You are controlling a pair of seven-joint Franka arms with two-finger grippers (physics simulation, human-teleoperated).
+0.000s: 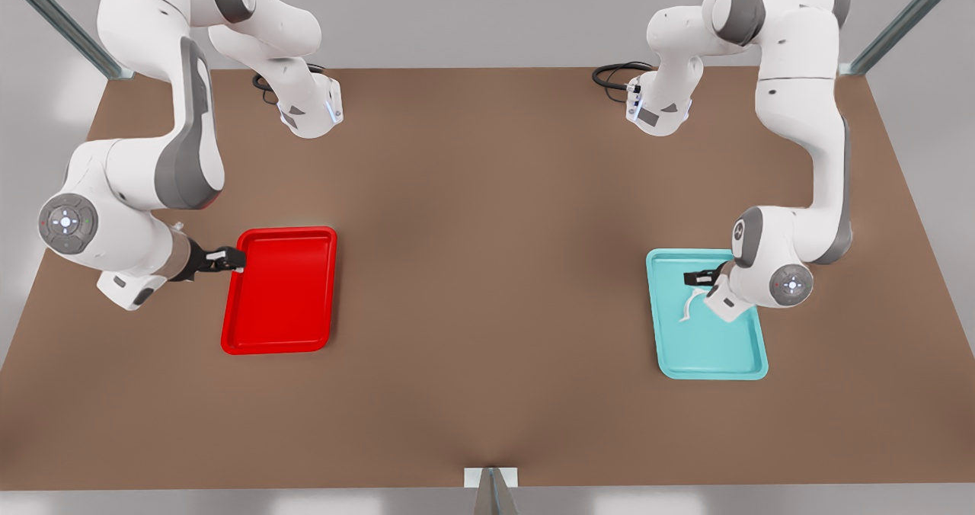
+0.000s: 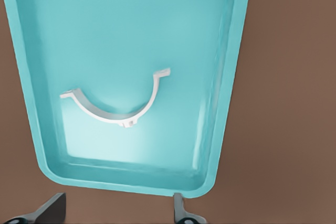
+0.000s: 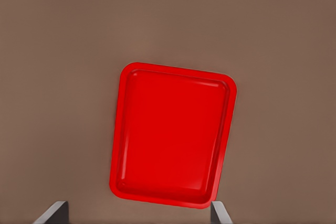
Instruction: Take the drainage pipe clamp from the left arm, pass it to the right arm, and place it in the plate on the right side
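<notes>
**Op:** Brown table (image 1: 487,286), two arms up. The left arm (image 1: 807,157) stands at the front view's right, wrist low over the teal tray (image 1: 750,347). The right arm (image 1: 145,187) is at the front view's left and waits beside the plate (image 1: 282,324).

**Obs:** Where's the part?

**Op:** The drainage pipe clamp (image 2: 118,103) lies flat on the teal tray's floor, near its middle, tabs splayed outward. Nothing touches it. In the front view it sits just beside the left wrist (image 1: 689,302).

**Obs:** Tools?

**Op:** The left gripper (image 2: 113,212) hangs above the tray's end wall, fingers spread wide with nothing between them. The right gripper (image 3: 134,212) hovers off the red plate's edge, likewise spread and empty.

**Obs:** So the pick isn't made. How do I do it well?

**Op:** My read: carry the left gripper in over the arc's crown, straddle the thin band across its width, then descend. Avoid the tabs; I'd expect a strap that thin to pivot if pinched off-centre. Leave one end exposed for the right gripper at handover.
</notes>
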